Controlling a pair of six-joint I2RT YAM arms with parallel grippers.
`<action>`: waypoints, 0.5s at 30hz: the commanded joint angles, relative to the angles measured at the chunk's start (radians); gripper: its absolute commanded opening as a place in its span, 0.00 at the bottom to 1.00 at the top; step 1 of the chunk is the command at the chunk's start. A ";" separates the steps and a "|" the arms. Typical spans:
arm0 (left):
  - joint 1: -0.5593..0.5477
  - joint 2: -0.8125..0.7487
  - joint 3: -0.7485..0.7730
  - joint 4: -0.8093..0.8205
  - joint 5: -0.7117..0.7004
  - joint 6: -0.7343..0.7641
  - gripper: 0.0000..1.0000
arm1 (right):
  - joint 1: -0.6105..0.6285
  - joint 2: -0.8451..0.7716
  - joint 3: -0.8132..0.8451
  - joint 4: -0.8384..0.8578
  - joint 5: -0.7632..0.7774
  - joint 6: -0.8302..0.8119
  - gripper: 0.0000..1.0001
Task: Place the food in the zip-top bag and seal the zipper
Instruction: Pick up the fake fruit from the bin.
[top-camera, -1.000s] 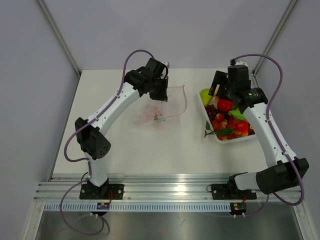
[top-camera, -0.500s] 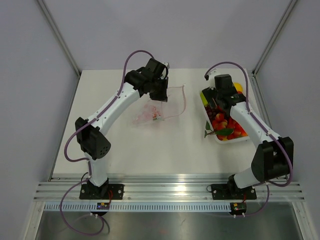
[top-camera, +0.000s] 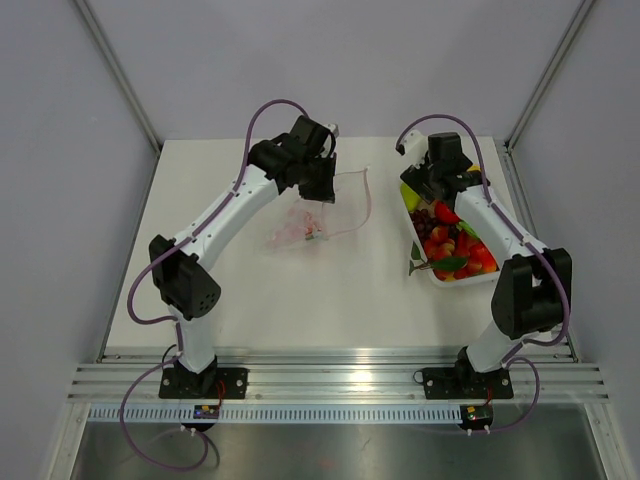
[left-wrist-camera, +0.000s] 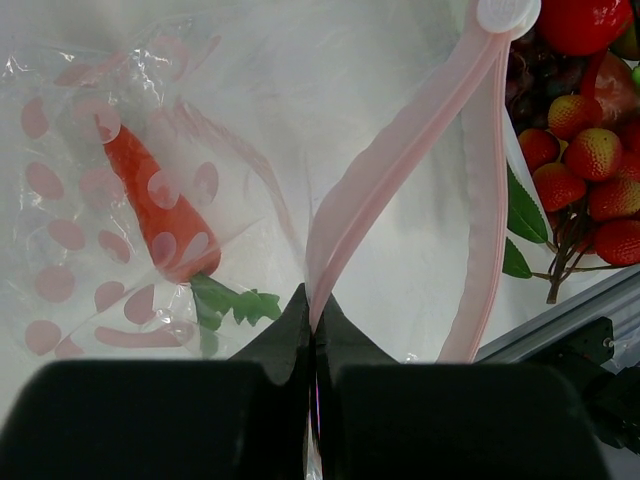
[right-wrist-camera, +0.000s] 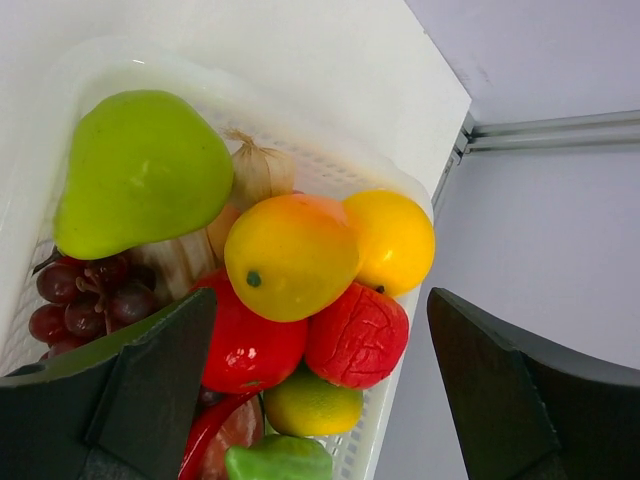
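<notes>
Red, yellow and green toy food (right-wrist-camera: 290, 255) fills the white mesh tray (right-wrist-camera: 330, 165) directly below the spread right gripper (right-wrist-camera: 320, 300); the left gripper (left-wrist-camera: 312, 310) pinches the pink zipper strip (left-wrist-camera: 400, 160) of the clear crinkly bag (left-wrist-camera: 90, 200).

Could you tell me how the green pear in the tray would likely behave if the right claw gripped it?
The green pear looks smooth and glossy, so it may slip in a grip. Rounded and lying loose beside the grapes, it would probably roll if nudged.
</notes>
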 joint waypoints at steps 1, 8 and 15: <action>0.011 -0.055 0.004 0.038 0.021 0.019 0.00 | -0.020 0.031 0.053 -0.009 -0.052 -0.050 0.95; 0.017 -0.050 0.009 0.036 0.026 0.020 0.00 | -0.044 0.076 0.049 -0.019 -0.099 -0.051 0.95; 0.023 -0.058 -0.003 0.033 0.023 0.025 0.00 | -0.050 0.116 0.029 0.032 -0.090 -0.036 0.94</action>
